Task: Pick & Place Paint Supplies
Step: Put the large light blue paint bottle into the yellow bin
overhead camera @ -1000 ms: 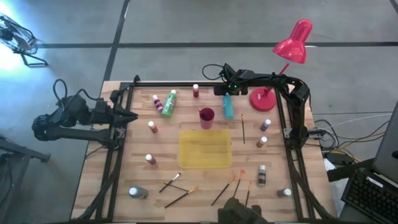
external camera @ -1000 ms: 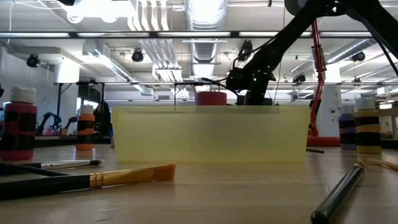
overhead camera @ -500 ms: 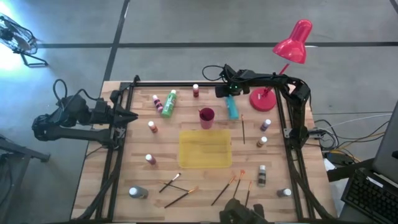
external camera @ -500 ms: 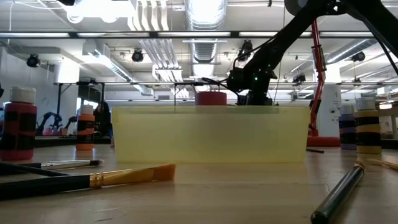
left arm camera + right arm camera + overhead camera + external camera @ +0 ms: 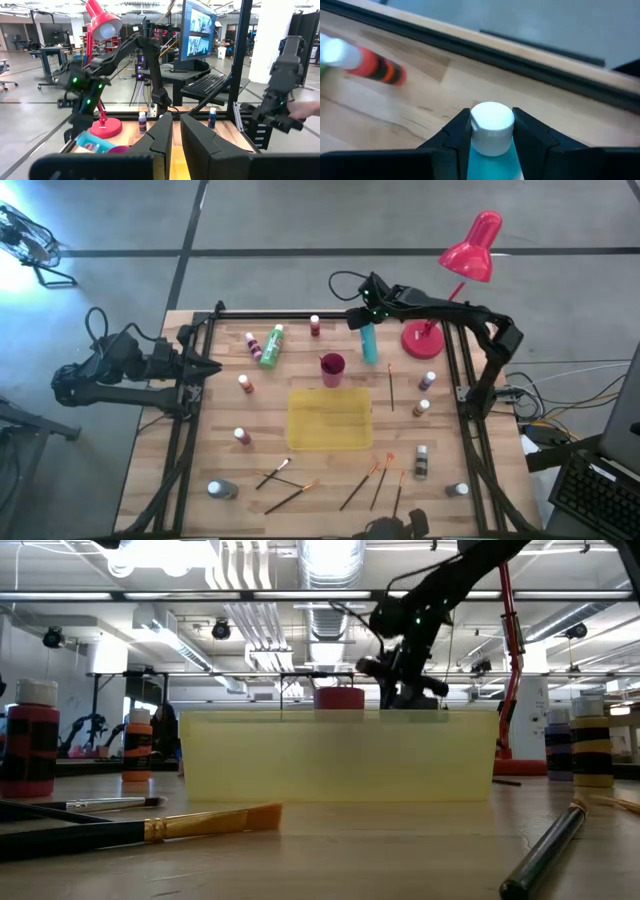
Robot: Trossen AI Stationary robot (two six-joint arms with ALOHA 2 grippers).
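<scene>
Gripping a light blue plastic paint bottle with a white cap, the right gripper is pressing its two dark fingers against either side of the bottle's neck, closed to the bottle's width. In the high view this light blue bottle is at the far side of the wooden slat table, between the small magenta cup and the round base of the red desk lamp, with the right gripper reaching over its far end. Whether the bottle is touching the wood or hanging just above it cannot be told. A flat translucent yellow tray is lying near the table's middle, just on the near side of the cup. Other small bottles are standing or lying around it, among them a green bottle on its side and a red one with a white cap near the far rail. Thin dark-handled brushes with orange tips are lying near the front edge. The left gripper is waiting at the table's left edge, its fingers standing close together with a narrow gap and holding nothing.
</scene>
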